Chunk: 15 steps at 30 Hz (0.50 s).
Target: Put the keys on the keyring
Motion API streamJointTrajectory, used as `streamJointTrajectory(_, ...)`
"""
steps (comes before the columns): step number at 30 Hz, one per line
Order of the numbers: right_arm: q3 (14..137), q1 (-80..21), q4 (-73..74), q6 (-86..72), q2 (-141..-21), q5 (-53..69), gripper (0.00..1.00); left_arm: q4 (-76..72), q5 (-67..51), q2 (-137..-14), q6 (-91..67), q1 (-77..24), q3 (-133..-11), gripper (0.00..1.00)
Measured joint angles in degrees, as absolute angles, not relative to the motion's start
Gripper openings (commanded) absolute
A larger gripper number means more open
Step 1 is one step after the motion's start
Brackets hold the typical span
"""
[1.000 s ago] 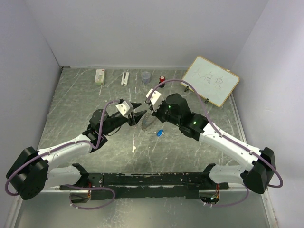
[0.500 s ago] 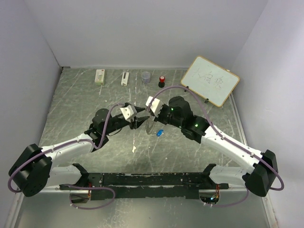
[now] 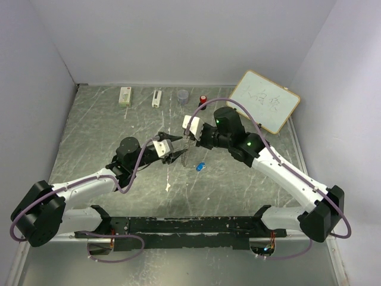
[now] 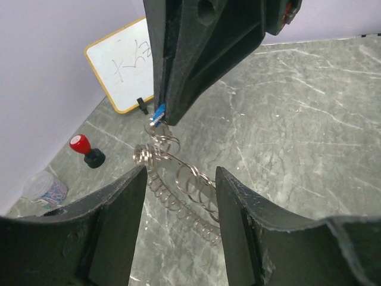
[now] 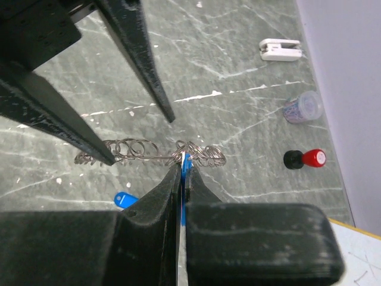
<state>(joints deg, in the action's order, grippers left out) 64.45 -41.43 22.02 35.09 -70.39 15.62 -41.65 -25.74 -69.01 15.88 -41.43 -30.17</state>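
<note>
The keyring [image 5: 146,152], a grey wire ring fringed with small loops, hangs edge-on above the table. My right gripper [image 5: 183,159] is shut on a blue key [image 5: 186,162] whose tip meets the ring. From the left wrist view, that key [image 4: 158,114] shows under the right fingers, and the keyring [image 4: 178,182] lies between my left gripper's [image 4: 178,173] spread fingers. One left fingertip [image 5: 109,159] touches the ring's end; the other stands apart. A second blue key [image 3: 200,166] lies flat on the table just below the ring [image 3: 184,156].
A red-and-black knob [image 3: 203,99], a clear small cup [image 3: 182,95], a white clip [image 3: 156,98] and a white box [image 3: 125,96] line the back edge. A whiteboard [image 3: 264,101] leans at the back right. Walls close in on three sides.
The left gripper has reached further right and spread its fingers a little round the ring. The right wrist has turned a little, keeping the key at the ring.
</note>
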Motion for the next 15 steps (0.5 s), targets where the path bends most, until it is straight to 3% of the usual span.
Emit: streamJointTrajectory(15,66.76,-41.34,30.41,40.36,-73.76,22.24,0.0,-41.98,-32.14,-71.4,18.5,-36.82,-33.58,0.51)
